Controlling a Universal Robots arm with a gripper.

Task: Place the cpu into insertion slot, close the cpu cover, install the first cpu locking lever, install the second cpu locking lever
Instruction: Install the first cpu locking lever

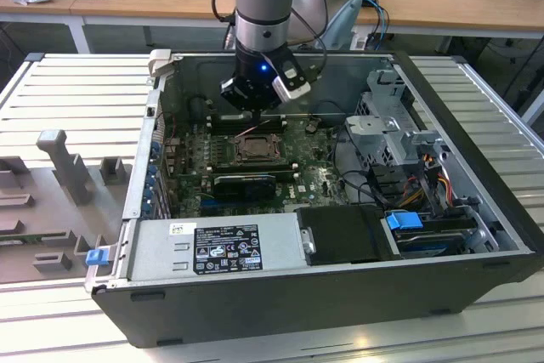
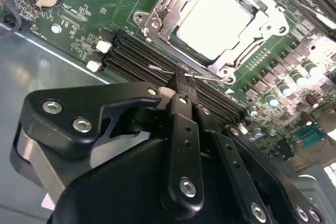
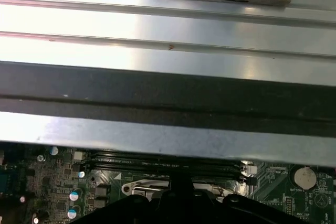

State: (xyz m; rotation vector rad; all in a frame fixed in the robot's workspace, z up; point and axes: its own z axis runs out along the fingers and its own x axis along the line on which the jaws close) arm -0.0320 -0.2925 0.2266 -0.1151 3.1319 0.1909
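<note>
The cpu sits in the insertion slot, cpu cover closed. The gripper, fingers pinched together, meets the lever beside that slot.

Grey power supply, probable drive cage

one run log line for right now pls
cpu seated in insertion slot | cpu cover closed over it | gripper shut, tip at wire locking lever
</note>
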